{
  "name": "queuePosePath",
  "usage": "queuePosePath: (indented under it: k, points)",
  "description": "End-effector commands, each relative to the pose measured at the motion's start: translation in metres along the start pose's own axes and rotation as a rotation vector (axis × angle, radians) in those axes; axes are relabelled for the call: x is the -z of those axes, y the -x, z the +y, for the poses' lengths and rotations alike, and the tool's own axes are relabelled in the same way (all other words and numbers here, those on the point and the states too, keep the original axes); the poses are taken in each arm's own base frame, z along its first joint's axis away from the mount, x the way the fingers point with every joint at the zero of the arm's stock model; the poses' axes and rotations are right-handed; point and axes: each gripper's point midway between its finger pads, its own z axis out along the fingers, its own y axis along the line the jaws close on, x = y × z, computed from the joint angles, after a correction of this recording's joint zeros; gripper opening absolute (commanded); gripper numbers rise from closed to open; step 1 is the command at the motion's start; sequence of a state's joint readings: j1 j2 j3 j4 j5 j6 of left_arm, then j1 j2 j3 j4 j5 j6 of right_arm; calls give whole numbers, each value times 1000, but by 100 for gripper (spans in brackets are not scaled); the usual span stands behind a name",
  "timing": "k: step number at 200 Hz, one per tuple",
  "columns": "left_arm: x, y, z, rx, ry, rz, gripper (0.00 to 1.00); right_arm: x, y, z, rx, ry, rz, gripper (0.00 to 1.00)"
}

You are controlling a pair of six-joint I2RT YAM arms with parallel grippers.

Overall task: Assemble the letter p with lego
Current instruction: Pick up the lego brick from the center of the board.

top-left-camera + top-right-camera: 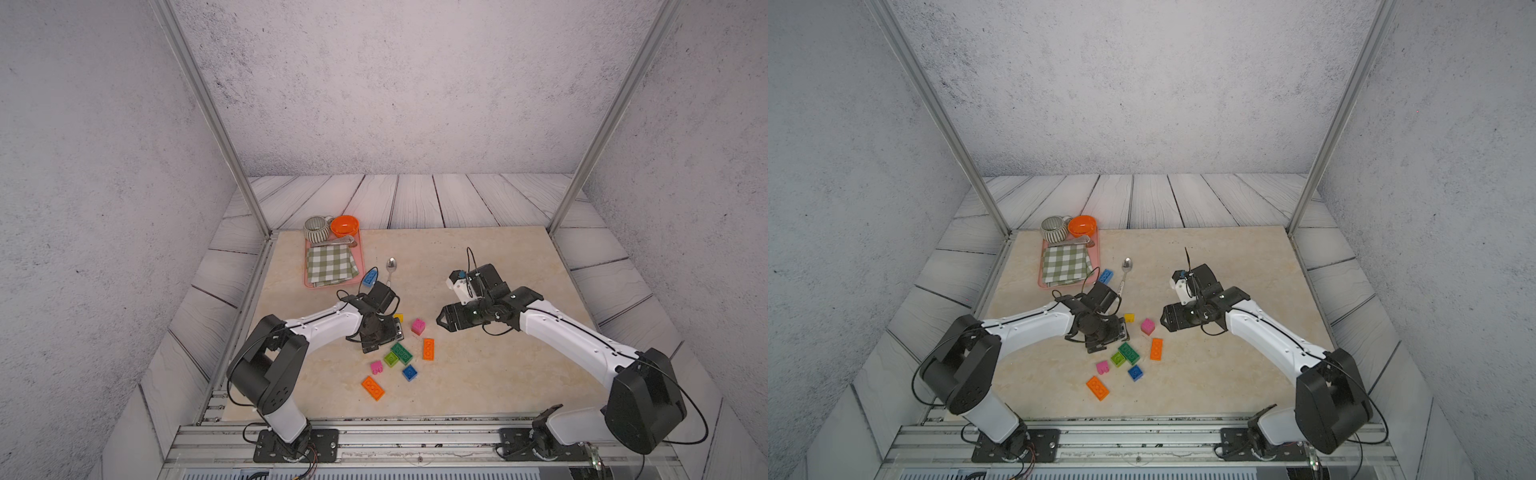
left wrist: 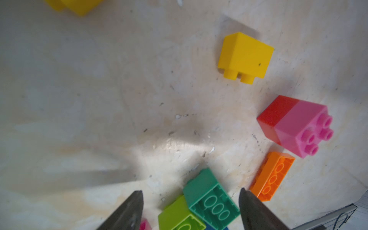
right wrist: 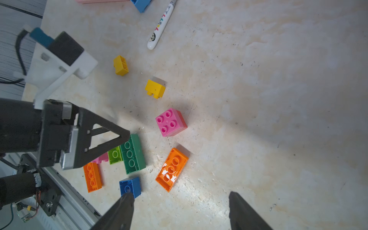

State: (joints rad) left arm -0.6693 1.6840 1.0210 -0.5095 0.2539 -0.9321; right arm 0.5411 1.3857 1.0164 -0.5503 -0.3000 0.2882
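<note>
1. Top views both show a pale marbled surface [image 1: 478, 374]. At its upper left corner sits a pink plastic tray [image 1: 306, 274] carrying a striped ceramic mug [image 1: 316, 228], an orange plastic bowl [image 1: 344, 225] and a green checked cloth [image 1: 331, 264].
2. Just right of the tray lie a light blue oblong lego brick [image 1: 369, 278] and a metal spoon [image 1: 390, 266], near each other but apart.
3. Left of frame centre, the left hand [image 2: 190, 191] points down at the lego cluster. Its wrist view shows the fingers spread and pinching nothing. A dark green oblong brick [image 2: 209, 197] lies underside up between the tips, with a lime square brick [image 2: 177, 215] touching it.
4. Below these in both top views lie a small pink brick [image 1: 376, 367], an orange oblong brick [image 1: 372, 387] nearest the lower edge, and a dark blue square brick [image 1: 409, 372]. A second orange oblong brick [image 1: 428, 348] lies further right.
5. Higher up, a pink square brick [image 1: 418, 325] stands studs up on a red brick [image 2: 272, 113]. The right wrist view shows a small yellow brick [image 3: 155, 88] on its side and another yellow brick [image 3: 120, 65] well apart.
6. Right of centre, the right hand [image 3: 179, 196] hovers over bare surface, fingers spread and empty.
</note>
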Motion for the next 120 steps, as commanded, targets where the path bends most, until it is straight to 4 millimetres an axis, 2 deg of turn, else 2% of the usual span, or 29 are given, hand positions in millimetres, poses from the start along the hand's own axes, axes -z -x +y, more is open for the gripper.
queuePosePath:
  k: [1,48,88,120]
  points:
    - [0,0,-11,26,41,9,79,6,5,5,1,36,-37,78]
    - [-13,-7,-14,80,86,22,79,9,4,4,1,32,-57,77]
    - [-10,-13,0,118,140,12,83,10,2,3,0,35,-61,77]
    - [-20,-21,-4,169,102,25,83,10,2,3,0,35,-68,77]
